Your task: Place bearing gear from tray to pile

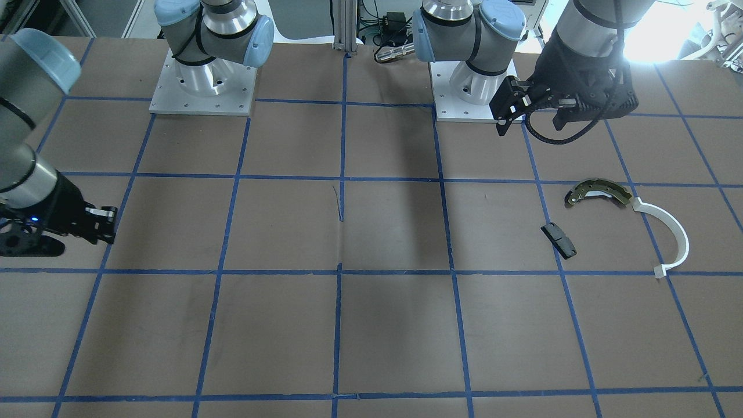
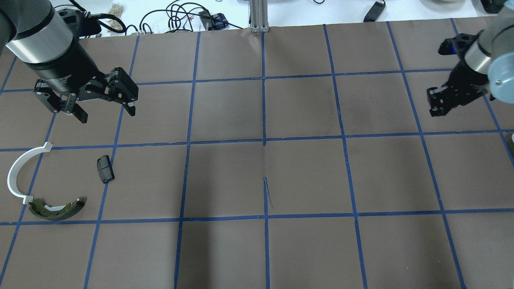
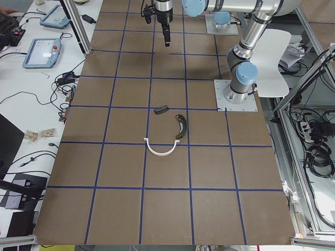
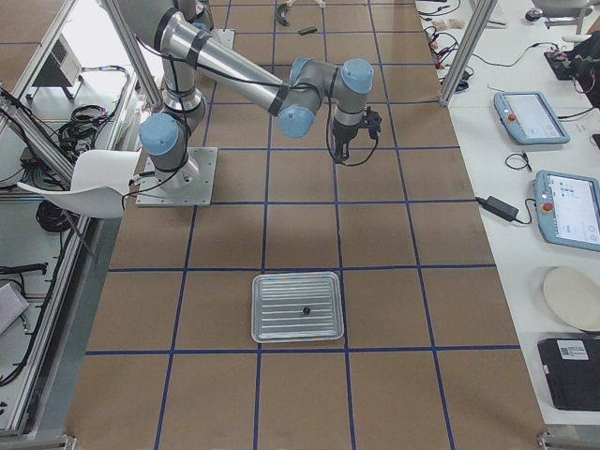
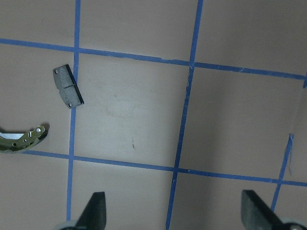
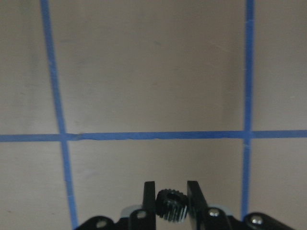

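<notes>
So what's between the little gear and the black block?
Just bare brown table with blue tape lines, seen in the overhead view. The right end effector holds the gear far from the block.

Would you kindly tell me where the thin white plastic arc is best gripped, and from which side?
Grip the thin white plastic arc at mid-curve from straight above, jaws straddling the band: it lies flat and the band is narrow across.

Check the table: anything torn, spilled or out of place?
Only the brown paper cover: a short slit runs beside the centre tape line. Nothing looks spilled, and the gear sits clamped in the right gripper.
</notes>
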`<state>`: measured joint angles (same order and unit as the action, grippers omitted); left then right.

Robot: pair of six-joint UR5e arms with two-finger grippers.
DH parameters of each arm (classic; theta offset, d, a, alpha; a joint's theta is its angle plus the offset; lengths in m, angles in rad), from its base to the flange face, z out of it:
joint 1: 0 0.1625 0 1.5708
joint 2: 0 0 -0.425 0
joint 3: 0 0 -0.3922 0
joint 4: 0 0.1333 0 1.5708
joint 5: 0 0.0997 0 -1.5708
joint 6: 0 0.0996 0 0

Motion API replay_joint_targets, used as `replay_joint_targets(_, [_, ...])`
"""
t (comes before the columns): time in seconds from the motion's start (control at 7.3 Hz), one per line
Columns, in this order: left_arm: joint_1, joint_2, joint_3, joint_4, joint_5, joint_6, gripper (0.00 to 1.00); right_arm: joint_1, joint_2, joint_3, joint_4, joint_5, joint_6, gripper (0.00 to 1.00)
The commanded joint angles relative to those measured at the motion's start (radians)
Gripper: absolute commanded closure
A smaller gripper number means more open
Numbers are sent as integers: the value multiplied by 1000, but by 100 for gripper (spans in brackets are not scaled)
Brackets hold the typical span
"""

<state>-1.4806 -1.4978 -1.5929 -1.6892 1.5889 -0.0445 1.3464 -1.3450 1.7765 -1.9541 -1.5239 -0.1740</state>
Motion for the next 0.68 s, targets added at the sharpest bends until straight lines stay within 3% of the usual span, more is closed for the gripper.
replay_joint_targets(0.0, [0, 1, -2, 0, 0, 0, 0, 228, 67, 1, -76, 56, 372, 95])
replay_joint_targets(0.41, [0, 1, -1, 0, 0, 0, 0, 553, 238, -9, -367, 67, 731, 94])
replay_joint_targets(0.55, [0, 1, -1, -1, 0, 0, 0, 600, 253, -11, -402, 70, 789, 89])
